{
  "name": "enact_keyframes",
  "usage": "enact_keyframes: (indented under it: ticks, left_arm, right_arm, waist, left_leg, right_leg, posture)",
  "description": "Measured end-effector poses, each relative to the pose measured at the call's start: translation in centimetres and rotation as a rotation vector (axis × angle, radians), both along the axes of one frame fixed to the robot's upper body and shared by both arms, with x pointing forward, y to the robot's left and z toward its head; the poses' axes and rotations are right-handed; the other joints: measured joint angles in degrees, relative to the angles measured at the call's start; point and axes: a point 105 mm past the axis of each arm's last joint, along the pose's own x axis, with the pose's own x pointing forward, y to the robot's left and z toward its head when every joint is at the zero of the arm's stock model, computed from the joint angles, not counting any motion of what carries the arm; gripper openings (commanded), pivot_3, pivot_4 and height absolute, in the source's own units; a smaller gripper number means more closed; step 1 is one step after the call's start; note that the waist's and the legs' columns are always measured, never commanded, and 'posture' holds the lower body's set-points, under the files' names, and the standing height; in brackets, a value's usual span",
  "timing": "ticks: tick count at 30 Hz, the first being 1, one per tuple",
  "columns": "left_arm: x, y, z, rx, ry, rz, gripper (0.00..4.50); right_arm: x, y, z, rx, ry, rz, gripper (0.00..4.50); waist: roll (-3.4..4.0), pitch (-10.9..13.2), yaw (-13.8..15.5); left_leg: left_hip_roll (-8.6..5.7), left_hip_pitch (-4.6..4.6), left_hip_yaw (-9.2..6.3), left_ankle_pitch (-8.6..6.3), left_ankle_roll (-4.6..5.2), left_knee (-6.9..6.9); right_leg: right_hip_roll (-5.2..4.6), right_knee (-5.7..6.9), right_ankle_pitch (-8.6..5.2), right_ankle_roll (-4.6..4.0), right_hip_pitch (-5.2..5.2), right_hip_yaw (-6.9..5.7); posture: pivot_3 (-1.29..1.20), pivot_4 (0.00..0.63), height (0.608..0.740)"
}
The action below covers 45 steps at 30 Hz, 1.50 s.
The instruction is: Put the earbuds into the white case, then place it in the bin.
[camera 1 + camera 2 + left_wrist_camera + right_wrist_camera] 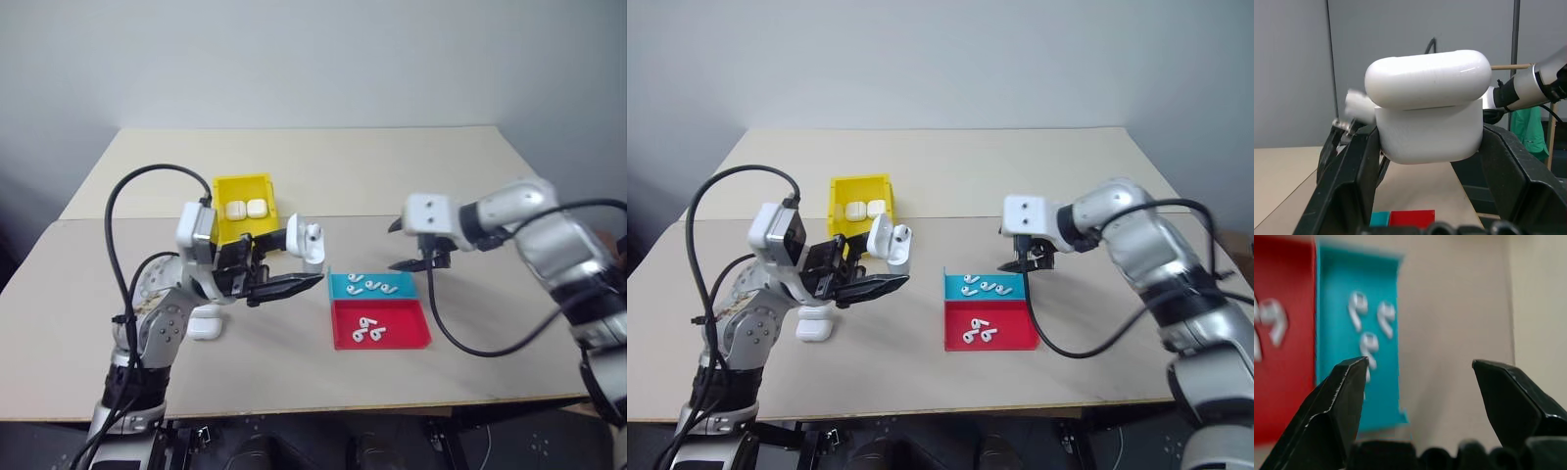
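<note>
We hold the white case [311, 246] in our left gripper [284, 274], just left of centre in the left eye view, its fingers clamped on the lower body while the lid stands hinged up. In the left wrist view the case [1427, 134] sits squarely between the two black fingers [1349, 181], which grip its sides and leave the top free; we judge it is held off the table, with the mouth reachable, so that earbuds can be dropped in by the other arm. Our right gripper [411, 247] hangs right of centre, above the far right corner of the teal tray [338, 286], fingers spread wide and empty; the right wrist view looks down between them at the teal tray [1332, 396] and the earbuds [1367, 318] lying in it, so we take this to be the approach for picking one up. The teal tray holds several earbuds [370, 285], and the red tray [338, 333] touching it on the near side holds a few more [367, 331]. The yellow bin [223, 186], upper left of centre, behind the left gripper, already contains two closed cases [245, 209] side by side. Another closed case [204, 327] rests on the table at lower left, beside our left arm.
</note>
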Motion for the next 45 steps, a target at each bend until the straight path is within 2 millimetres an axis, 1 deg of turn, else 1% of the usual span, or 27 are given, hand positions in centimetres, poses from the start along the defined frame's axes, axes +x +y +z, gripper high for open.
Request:
enact_keyframes:
  ticks: [1, 4, 5, 7, 9, 13, 18, 23, 41, 43, 45]
  left_arm:
    - [0.0, 0.1, 0.0, 0.000, -0.001, 0.007, 2.77]
    - [-0.2, 0.3, -0.1, -0.003, -0.001, 0.032, 2.77]
    - [-0.4, 0.3, -0.1, -0.004, -0.001, 0.039, 2.77]
    - [-0.5, 0.5, -0.2, -0.002, -0.002, 0.049, 2.77]
    - [-0.7, 0.6, -0.2, 0.002, -0.008, 0.057, 2.77]
    - [-0.7, 0.9, -0.1, 0.001, -0.014, 0.086, 2.77]
    - [-1.2, 0.9, 0.0, 0.000, -0.024, 0.103, 2.77]
    - [-1.3, 0.9, -0.1, -0.004, -0.019, 0.118, 2.77]
    - [-1.3, 1.0, 0.0, 0.000, -0.022, 0.130, 2.77]
    - [-1.3, 1.0, 0.0, 0.000, -0.022, 0.130, 2.77]
    - [-1.3, 1.0, 0.0, 0.000, -0.022, 0.131, 2.77]
  right_arm:
    - [0.3, 0.0, -0.5, -0.041, 0.019, 0.028, 3.99]
    - [1.0, 0.2, -1.7, -0.131, 0.072, 0.099, 3.44]
    - [1.1, 0.4, -2.2, -0.160, 0.094, 0.124, 3.07]
    - [1.2, 0.7, -2.9, -0.184, 0.123, 0.153, 2.48]
    - [1.3, 0.8, -3.5, -0.209, 0.143, 0.170, 2.48]
    - [1.7, 0.8, -4.2, -0.268, 0.155, 0.189, 2.48]
    - [1.7, 0.5, -5.0, -0.310, 0.187, 0.199, 2.48]
    - [1.6, 0.7, -5.7, -0.331, 0.204, 0.210, 2.48]
    - [1.8, 1.6, -5.7, -0.309, 0.192, 0.213, 2.48]
    - [1.8, 1.6, -5.8, -0.316, 0.194, 0.207, 2.09]
    - [1.9, 1.5, -5.8, -0.322, 0.189, 0.203, 1.59]
  waist:
    - [0.00, 0.0, 0.0]
    - [0.01, 0.0, 0.0]
    - [0.01, 0.0, 0.0]
    - [0.01, 0.0, 0.0]
    - [0.03, 0.0, 0.2]
    - [0.04, 0.0, 0.2]
    - [0.05, 0.0, 0.1]
    - [0.05, 0.0, 0.1]
    - [0.07, 0.0, 0.0]
    - [0.07, 0.0, 0.0]
    - [0.07, 0.0, 0.0]
  left_leg:
    - [0.00, 0.00, 0.01, 0.08, -0.14, 0.01]
    - [0.00, 0.01, 0.05, 0.21, -0.35, 0.02]
    - [0.01, 0.01, 0.05, 0.21, -0.36, 0.03]
    - [0.02, 0.02, 0.04, 0.23, -0.40, 0.04]
    - [0.02, 0.02, 0.04, 0.25, -0.42, 0.04]
    - [0.02, 0.02, 0.04, 0.26, -0.43, 0.03]
    - [0.02, 0.02, 0.05, 0.26, -0.45, 0.03]
    - [0.03, 0.04, 0.04, 0.28, -0.47, 0.03]
    - [0.06, 0.09, 0.05, 0.28, -0.48, 0.03]
    - [0.06, 0.10, 0.05, 0.28, -0.48, 0.03]
    - [0.06, 0.10, 0.05, 0.28, -0.48, 0.03]
  right_leg:
    - [0.00, 0.00, 0.00, 0.00, 0.00, 0.01]
    - [-0.02, 0.00, 0.00, 0.00, 0.02, 0.01]
    - [-0.02, 0.01, 0.00, 0.00, 0.03, 0.00]
    - [-0.02, 0.05, 0.01, -0.01, 0.02, -0.01]
    - [-0.02, 0.08, 0.01, -0.01, 0.02, -0.02]
    - [-0.02, 0.08, 0.01, -0.01, 0.03, -0.03]
    - [-0.02, 0.09, 0.01, -0.01, 0.02, -0.03]
    - [-0.01, 0.14, 0.01, -0.02, 0.02, -0.03]
    - [0.02, 0.15, 0.01, -0.02, 0.07, -0.03]
    - [0.02, 0.15, 0.01, -0.02, 0.07, -0.03]
    - [0.02, 0.15, 0.01, -0.02, 0.07, -0.03]
  posture:
    - [0.00, 0.150, 0.740]
    - [0.00, 0.150, 0.740]
    - [0.00, 0.150, 0.740]
    - [0.00, 0.150, 0.740]
    - [0.00, 0.150, 0.740]
    - [0.00, 0.150, 0.740]
    - [0.00, 0.150, 0.740]
    - [0.00, 0.150, 0.740]
    - [0.00, 0.150, 0.740]
    - [0.00, 0.150, 0.740]
    - [0.00, 0.150, 0.740]
